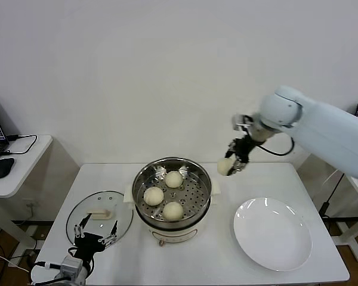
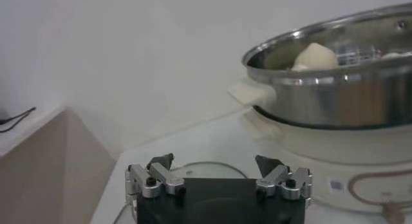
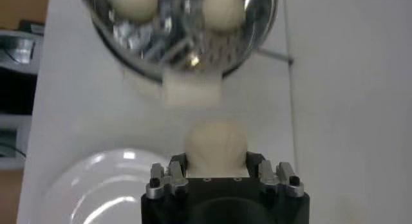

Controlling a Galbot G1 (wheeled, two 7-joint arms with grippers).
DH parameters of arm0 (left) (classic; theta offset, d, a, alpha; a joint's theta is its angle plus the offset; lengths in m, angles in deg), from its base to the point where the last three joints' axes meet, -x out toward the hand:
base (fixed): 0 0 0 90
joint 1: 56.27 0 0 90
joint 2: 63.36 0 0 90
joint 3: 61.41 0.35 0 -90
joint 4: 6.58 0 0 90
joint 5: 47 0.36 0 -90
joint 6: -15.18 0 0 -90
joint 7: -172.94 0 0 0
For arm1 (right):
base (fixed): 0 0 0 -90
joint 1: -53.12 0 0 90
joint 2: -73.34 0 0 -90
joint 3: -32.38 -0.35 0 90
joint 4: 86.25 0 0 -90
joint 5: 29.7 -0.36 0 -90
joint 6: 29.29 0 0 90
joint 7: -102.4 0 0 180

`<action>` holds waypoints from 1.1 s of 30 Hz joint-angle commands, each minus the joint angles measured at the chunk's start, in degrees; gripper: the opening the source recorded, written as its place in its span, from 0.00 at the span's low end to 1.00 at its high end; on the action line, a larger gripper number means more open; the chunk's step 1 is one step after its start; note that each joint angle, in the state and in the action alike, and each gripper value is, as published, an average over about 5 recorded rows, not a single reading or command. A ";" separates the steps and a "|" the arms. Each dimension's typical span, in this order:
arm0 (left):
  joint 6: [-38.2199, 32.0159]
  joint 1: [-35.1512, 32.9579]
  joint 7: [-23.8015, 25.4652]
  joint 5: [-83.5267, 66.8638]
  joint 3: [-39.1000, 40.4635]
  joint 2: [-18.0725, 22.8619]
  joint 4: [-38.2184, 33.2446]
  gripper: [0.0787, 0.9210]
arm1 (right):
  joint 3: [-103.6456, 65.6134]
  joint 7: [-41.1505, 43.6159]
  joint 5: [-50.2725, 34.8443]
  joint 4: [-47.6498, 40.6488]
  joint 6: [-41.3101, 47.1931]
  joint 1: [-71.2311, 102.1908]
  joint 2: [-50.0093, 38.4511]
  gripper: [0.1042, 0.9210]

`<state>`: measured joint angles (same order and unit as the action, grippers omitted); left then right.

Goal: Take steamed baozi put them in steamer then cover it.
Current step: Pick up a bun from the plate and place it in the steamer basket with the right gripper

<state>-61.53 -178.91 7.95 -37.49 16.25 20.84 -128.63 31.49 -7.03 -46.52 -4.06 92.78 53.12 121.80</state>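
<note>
Head view, right gripper [image 1: 231,164] clamping baozi [image 1: 225,167] beside steamer [image 1: 173,192]

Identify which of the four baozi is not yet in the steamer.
The baozi held in the right gripper, in the air right of the steamer. The other three baozi already sit on its perforated tray.

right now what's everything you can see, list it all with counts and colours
baozi: four, cream-white, three in the steamer, one held above the table beside it
steamer: one, shiny steel on cream base, table centre
cover: one, clear glass, cream handle, flat on the table left of the steamer
plate: one, white, right of the steamer
table: one, white
left gripper: open, over the cover
right gripper: shut on a baozi
</note>
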 commanded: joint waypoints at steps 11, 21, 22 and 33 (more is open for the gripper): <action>0.06 0.59 0.09 -2.26 -1.22 0.27 0.00 0.88 | 7.02 -1.44 -1.43 -7.04 2.38 0.01 17.11 0.57; -0.01 0.73 -0.09 -2.53 -1.20 0.25 0.25 0.88 | 7.22 -1.96 2.26 -9.97 1.96 3.61 18.33 0.57; -0.02 0.80 -0.14 -2.54 -1.18 0.23 0.29 0.88 | 7.08 -2.16 2.71 -10.13 1.93 4.18 18.32 0.57; -0.13 0.48 -0.39 -2.40 -0.89 0.50 0.21 0.88 | 5.04 -3.23 5.34 -11.25 1.90 8.95 18.74 0.57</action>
<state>-61.60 -178.29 7.59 -39.89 15.32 21.38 -128.52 37.02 -9.70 -43.19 -14.05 94.60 58.78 139.52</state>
